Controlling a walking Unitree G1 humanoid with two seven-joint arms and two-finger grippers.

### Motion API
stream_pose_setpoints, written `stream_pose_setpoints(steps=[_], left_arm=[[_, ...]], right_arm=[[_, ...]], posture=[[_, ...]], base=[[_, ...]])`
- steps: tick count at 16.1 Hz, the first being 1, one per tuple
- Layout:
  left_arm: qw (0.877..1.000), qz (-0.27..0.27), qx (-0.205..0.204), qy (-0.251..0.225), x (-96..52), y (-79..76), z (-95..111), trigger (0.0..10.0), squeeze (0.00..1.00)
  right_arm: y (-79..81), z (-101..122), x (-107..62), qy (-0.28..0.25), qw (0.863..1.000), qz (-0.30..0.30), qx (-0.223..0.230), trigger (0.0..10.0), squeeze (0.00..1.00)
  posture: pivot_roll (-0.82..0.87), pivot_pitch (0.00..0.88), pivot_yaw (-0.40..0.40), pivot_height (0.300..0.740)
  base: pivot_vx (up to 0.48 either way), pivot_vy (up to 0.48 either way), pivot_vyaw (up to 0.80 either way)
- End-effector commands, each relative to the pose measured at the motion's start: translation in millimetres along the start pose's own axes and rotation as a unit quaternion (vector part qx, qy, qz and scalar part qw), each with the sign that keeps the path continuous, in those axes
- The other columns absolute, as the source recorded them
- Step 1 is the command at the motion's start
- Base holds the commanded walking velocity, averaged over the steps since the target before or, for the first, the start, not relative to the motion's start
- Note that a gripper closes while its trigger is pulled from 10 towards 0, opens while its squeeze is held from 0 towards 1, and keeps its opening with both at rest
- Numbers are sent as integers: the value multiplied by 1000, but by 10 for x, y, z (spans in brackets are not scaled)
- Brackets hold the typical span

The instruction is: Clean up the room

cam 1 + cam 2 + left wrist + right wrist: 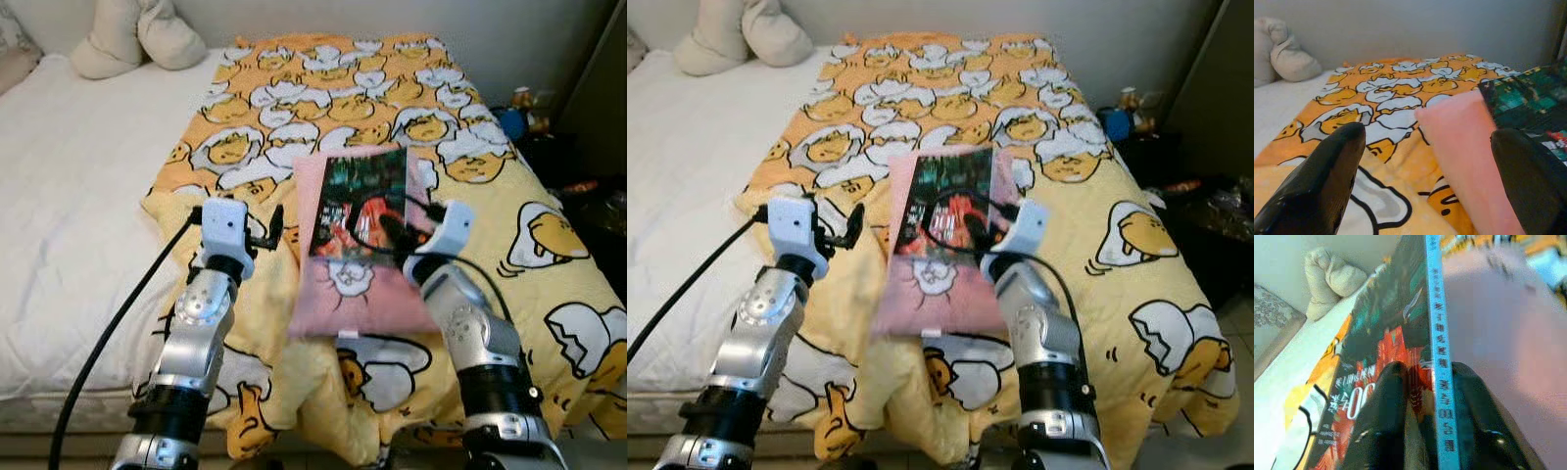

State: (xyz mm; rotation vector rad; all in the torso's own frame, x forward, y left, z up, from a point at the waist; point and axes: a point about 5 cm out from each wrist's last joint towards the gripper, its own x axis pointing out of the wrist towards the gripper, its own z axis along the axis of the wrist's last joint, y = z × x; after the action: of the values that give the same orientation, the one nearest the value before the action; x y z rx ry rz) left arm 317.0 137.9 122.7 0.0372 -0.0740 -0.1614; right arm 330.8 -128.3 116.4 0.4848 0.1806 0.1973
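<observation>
White-sheeted bed [69,196] against a pale wall [509,39], dark furniture [602,88] alongside

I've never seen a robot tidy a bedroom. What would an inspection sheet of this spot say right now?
Surface: bed with white quilt and yellow egg-cartoon blanket.
Job's things: book lying on a pink pillow on the blanket.
Clutter: toys and small items on the dark furniture beside the bed.
Grippers: right gripper shut on the book, one finger on the cover, one under it; left gripper open above the blanket, beside the pillow.
Cables: black cable along the left arm; a loop at the right wrist.
Surroundings: cream cushions at the wall.
</observation>
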Motion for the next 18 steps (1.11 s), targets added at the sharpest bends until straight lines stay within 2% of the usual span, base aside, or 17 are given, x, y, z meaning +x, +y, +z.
stream_pose_setpoints(steps=[1,3,4,5,6,7,8,9,12,14,18], left_arm=[[1000,16,1,5,28,65,0,10000,0],[1000,16,1,5,31,67,0,10000,0],[1000,15,-7,4,32,69,-5,10000,0],[1000,16,-6,5,32,72,-8,10000,0],[1000,18,-7,9,33,90,-22,10000,0],[1000,21,-9,9,35,101,-26,10000,0],[999,28,-15,8,38,124,-31,10000,0],[999,31,-19,8,37,134,-37,10000,0],[999,32,-30,7,17,147,-66,10000,0],[999,33,-35,9,4,177,-91,10000,0],[999,34,-34,2,15,156,-77,10000,0]], right_arm=[[181,209,2,-60,997,33,-39,0,24],[214,257,-10,-78,994,39,-66,0,24],[254,307,-43,-103,988,44,-111,0,24],[249,324,-54,-111,985,38,-126,0,24],[129,336,-113,-136,970,-22,-200,0,20],[57,312,-148,-141,962,-53,-227,0,20],[3,213,-235,-147,946,-73,-281,0,24],[21,152,-273,-151,938,-67,-304,0,24],[8,28,-314,-141,941,-64,-302,0,24],[-90,-20,-364,-141,932,-82,-322,0,27],[-101,38,-325,-155,929,-82,-325,0,31]], posture=[[-164,0,78,719],[-164,0,78,719],[-164,0,78,719],[-164,0,77,719],[-164,0,74,719],[-164,0,74,719],[-162,0,72,719],[-164,0,71,719],[-169,0,70,719],[-167,0,61,719],[-169,0,63,719]], base=[[0,0,0],[0,0,0],[0,0,0],[0,0,0],[0,465,0],[0,465,0],[0,472,0],[0,476,0],[0,479,0],[0,480,0],[0,480,0]])
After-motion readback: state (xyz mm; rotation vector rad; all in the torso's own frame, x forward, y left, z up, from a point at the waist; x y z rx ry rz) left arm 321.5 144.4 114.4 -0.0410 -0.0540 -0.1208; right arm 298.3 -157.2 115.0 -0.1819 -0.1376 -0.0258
